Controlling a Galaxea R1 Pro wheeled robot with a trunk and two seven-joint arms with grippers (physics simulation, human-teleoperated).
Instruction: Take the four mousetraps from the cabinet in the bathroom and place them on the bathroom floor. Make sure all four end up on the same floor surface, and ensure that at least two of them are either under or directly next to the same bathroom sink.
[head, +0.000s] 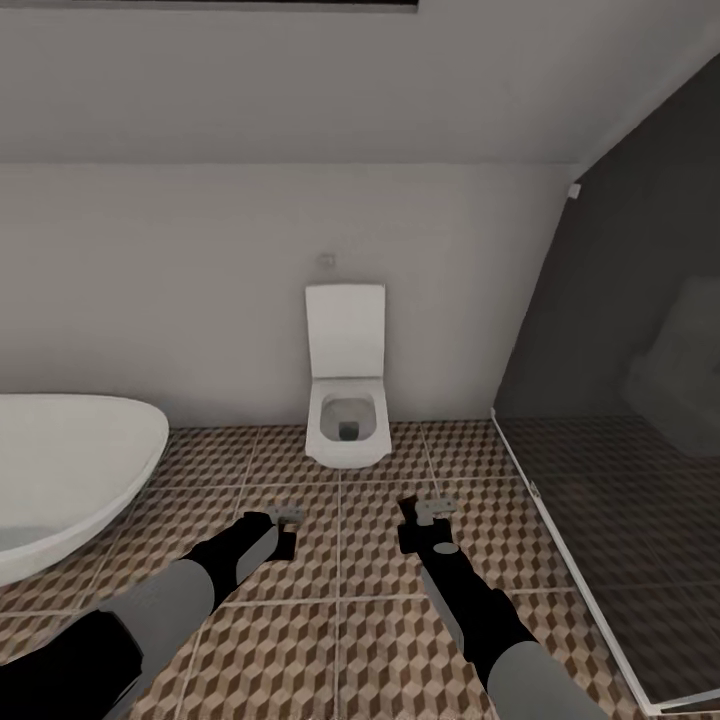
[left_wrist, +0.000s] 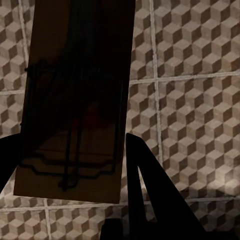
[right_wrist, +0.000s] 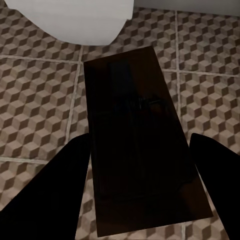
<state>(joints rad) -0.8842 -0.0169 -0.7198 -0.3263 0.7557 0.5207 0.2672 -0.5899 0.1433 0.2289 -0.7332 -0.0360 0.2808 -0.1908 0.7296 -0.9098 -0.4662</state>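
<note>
Left gripper (head: 285, 517): closed on a mousetrap (left_wrist: 75, 100); the left wrist view shows the brown wooden slab with its dark wire frame pinched between the two dark fingers (left_wrist: 150, 190), its long side running out past the tips.
Right gripper (head: 432, 510): closed on a second mousetrap (right_wrist: 142, 150), a darker, shadowed slab lying lengthwise between its fingers (right_wrist: 50, 195).
Why held so: each trap seems gripped across its narrow sides and kept flat to the bathroom floor (head: 370, 650), probably so it can be set down level.
Left arm: reaches forward and slightly inward from the near left, forearm low, gripper above the cube-pattern tiles just right of the bathtub (head: 60, 470).
Right arm: stretches forward from the near right, angled inward toward the left one, gripper above the tiles in front of the toilet (head: 346, 420), whose white bowl shows at the far edge of the right wrist view.
Surroundings: white wall far ahead; dark glass shower enclosure (head: 620, 420) on the right.
Task stage: two traps are in hand and seemingly above the floor, not yet set down; I cannot tell from here where the sink is.
</note>
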